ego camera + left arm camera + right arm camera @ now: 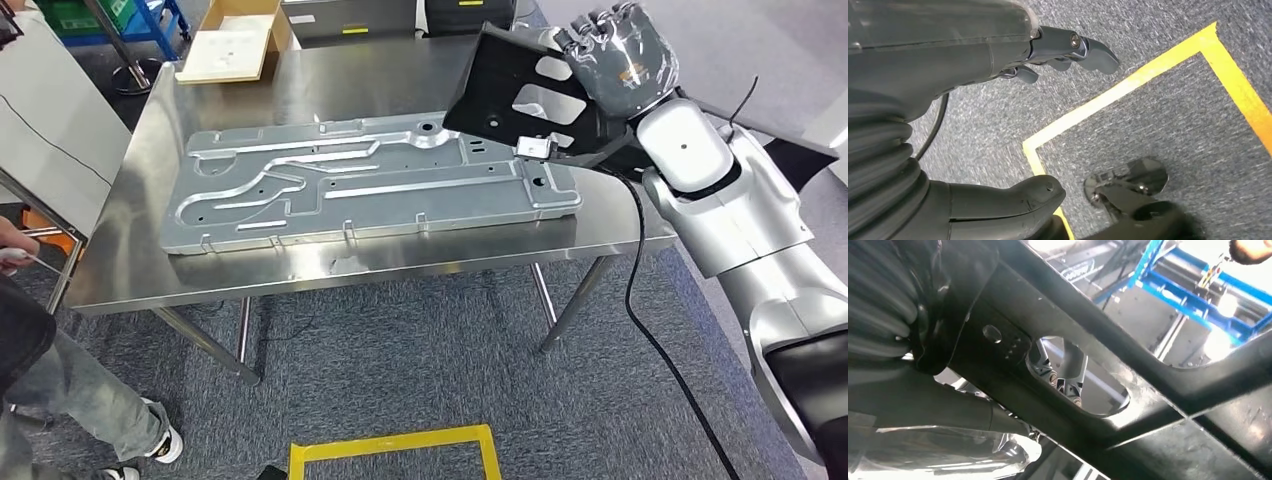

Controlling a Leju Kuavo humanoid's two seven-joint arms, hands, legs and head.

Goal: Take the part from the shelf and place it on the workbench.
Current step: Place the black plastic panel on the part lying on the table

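A steel bench (300, 270) on grey carpet carries a large grey stamped panel (360, 185). The right hand (618, 62) grips the black part (510, 95), tilted above the bench's right end. The left hand (998, 60) hangs with fingers apart, holding nothing, over yellow floor tape (1128, 85).

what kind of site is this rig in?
Likely a factory or workshop test cell: a stainless steel workbench carrying a large stamped grey sheet-metal panel, yellow floor-marking tape on grey carpet, and blue metal racking behind.
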